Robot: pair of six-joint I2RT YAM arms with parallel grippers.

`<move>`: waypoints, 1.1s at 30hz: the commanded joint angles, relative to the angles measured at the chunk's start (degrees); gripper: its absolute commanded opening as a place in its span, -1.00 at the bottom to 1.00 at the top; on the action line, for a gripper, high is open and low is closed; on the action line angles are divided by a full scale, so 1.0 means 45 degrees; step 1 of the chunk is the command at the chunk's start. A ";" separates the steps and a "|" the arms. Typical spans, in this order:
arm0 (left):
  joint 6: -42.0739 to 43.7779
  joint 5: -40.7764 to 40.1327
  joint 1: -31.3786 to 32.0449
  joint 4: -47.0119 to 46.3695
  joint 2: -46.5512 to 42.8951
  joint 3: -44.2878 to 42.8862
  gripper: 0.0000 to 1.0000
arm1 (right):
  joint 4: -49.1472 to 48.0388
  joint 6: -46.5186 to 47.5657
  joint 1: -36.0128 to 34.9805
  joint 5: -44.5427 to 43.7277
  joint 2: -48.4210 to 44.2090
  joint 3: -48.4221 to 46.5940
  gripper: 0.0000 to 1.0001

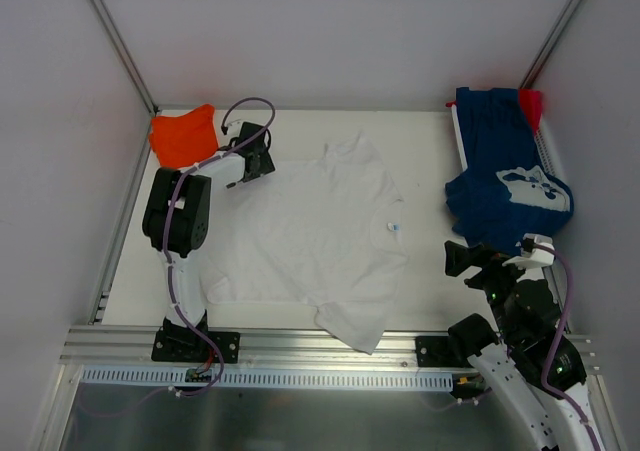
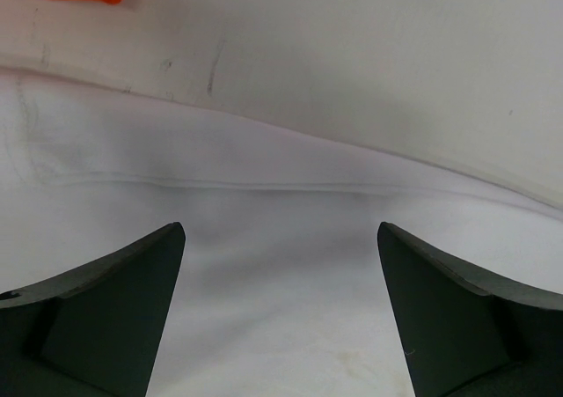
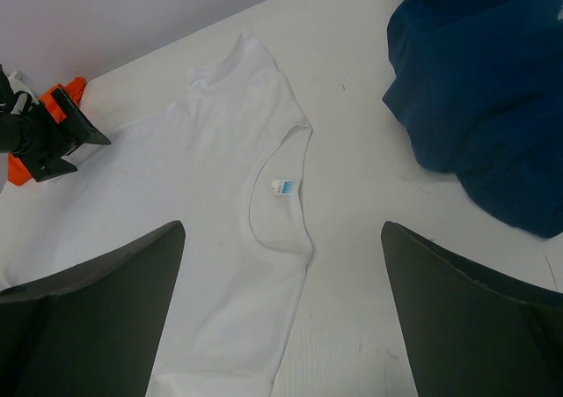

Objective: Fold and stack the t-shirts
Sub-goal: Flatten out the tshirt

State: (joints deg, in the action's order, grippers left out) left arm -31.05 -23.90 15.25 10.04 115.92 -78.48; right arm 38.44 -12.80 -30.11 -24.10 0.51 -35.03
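I'm looking at a white table (image 1: pixel 420 146) that is carrying the shirts. The white shirt (image 1: pixel 310 231) is lying spread flat across the middle with its collar pointing right and a small label (image 1: pixel 395 227) showing at the neck. One corner is running over the near edge. The orange shirt (image 1: pixel 183 136) is sitting bunched in the far left corner. The navy shirt (image 1: pixel 505 171) is lying crumpled along the right side, apart from the white one. The red shirt (image 1: pixel 531 103) is peeking out behind it, and I can't tell what it's resting on.

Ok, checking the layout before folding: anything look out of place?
The white t-shirt lies flat but askew, one sleeve lapping over the near rail. The navy t-shirt sits crumpled at the right edge.
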 commanded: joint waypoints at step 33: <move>0.0882 0.1425 -0.1707 0.2592 0.4004 -0.7674 0.92 | -0.0123 0.0227 -0.0477 -0.0700 -0.2165 -0.0048 0.99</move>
State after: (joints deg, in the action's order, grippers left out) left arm -30.02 -18.63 8.78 20.14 131.94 -106.80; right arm 38.46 -12.78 -31.27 -26.09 0.51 -35.03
